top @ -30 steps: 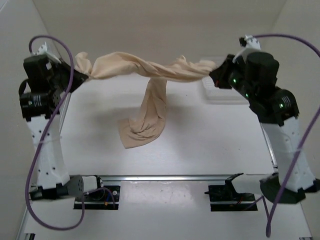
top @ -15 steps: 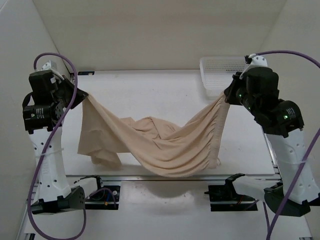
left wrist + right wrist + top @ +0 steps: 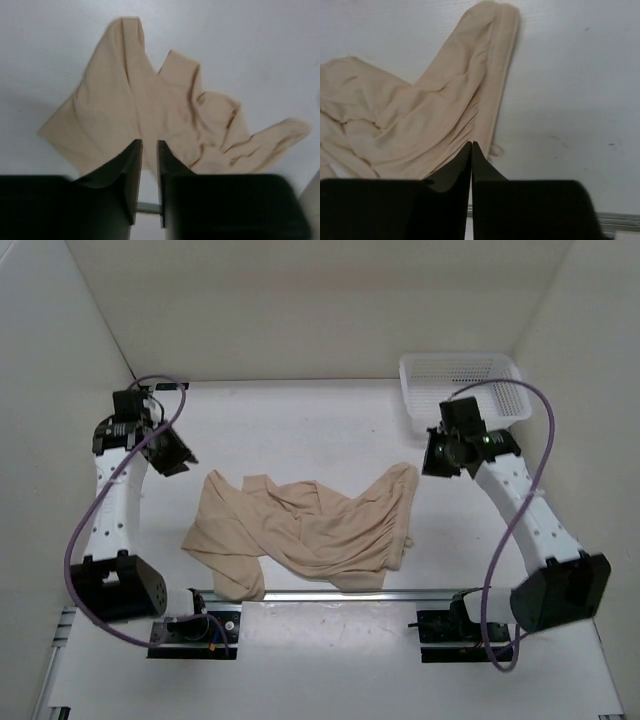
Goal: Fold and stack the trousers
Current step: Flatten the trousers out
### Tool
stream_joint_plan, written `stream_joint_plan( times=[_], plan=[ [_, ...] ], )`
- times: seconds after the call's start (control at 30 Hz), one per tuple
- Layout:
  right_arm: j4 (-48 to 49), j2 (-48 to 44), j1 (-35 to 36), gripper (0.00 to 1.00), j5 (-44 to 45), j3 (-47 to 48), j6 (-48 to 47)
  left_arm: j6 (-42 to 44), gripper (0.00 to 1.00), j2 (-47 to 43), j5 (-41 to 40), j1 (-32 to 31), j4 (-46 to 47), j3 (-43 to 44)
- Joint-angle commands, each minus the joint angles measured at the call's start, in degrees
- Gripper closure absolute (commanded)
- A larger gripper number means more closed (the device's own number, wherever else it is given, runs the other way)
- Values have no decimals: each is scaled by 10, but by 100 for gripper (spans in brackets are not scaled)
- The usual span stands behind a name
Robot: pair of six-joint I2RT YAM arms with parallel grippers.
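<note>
Left gripper (image 3: pixel 149 145) hangs empty, fingers slightly apart; right gripper (image 3: pixel 471 146) hangs empty, fingers pressed together. Trousers (image 3: pixel 310 530) lie crumpled on the table (image 3: pixel 300 425) between them, touching neither, near the front rail (image 3: pixel 330 594).

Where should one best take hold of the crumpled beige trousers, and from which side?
Probably the gathered far-right corner of the light beige, wrinkled fabric trousers: it lies nearest the right gripper, so come from the right, jaws across its narrow ridge.
</note>
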Motion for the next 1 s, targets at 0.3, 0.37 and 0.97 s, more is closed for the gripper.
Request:
stream_joint_plan(
  times=[0.3, 0.37, 0.97],
  plan=[
    [107, -288, 43, 12, -245, -447, 248, -111, 0, -185, 79, -17, 86, -362],
    [131, -299, 43, 8, -273, -471, 277, -125, 0, -172, 85, -22, 104, -374],
    [287, -169, 49, 54, -267, -508, 345, -138, 21, 57, 17, -22, 174, -335]
  ],
)
